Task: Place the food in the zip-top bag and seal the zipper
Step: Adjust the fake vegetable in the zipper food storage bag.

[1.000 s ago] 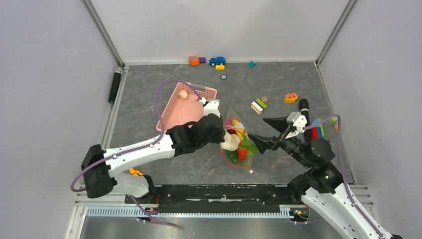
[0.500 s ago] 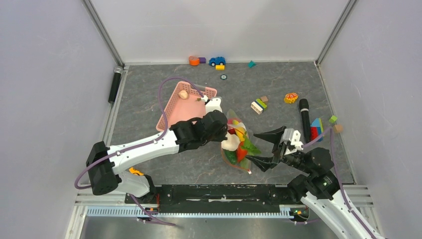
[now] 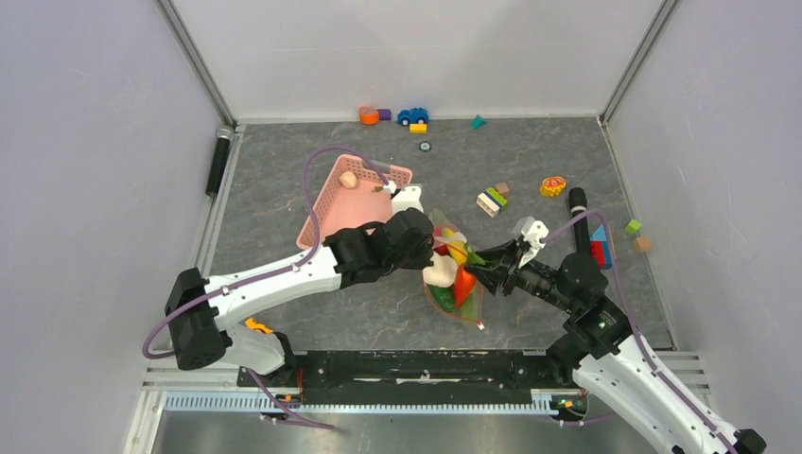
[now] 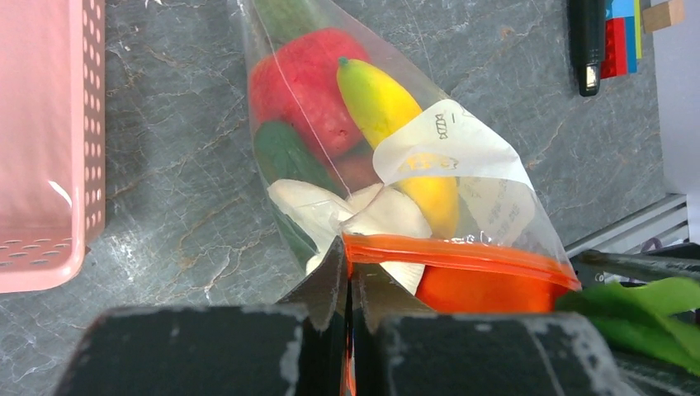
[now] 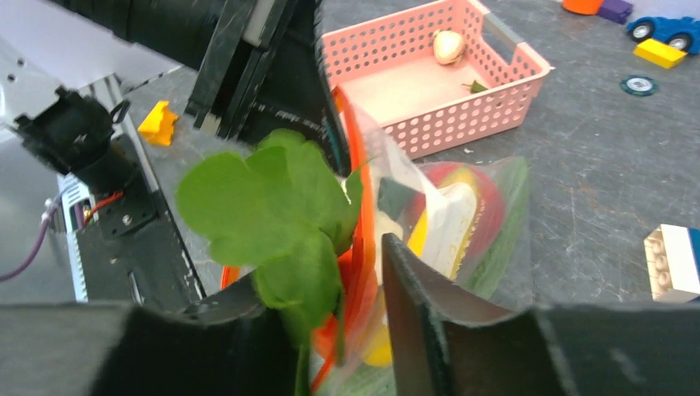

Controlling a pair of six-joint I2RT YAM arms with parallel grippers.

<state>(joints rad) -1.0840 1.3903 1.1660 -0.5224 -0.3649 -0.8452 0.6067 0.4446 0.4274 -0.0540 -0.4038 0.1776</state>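
Two grippers work the zip-top bag (image 4: 388,165): our left gripper (image 4: 347,289) pinches its zipper (image 4: 462,252) shut-tight. Our right gripper (image 5: 363,272), half-closed, straddles the carrot (image 5: 281,206) leaves; whether it grips them we cannot tell. Next, we judge, the carrot needs pushing fully inside.

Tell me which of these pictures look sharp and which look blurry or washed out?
Top view: evenly lit, sharp throughout, soft shadows under the arms. Left wrist view: the zip-top bag is crisp with faint sheen, while the black fingers at the bottom are soft. Right wrist view: the green leaves and dark fingers up close are blurred; the pink basket behind is clearer.
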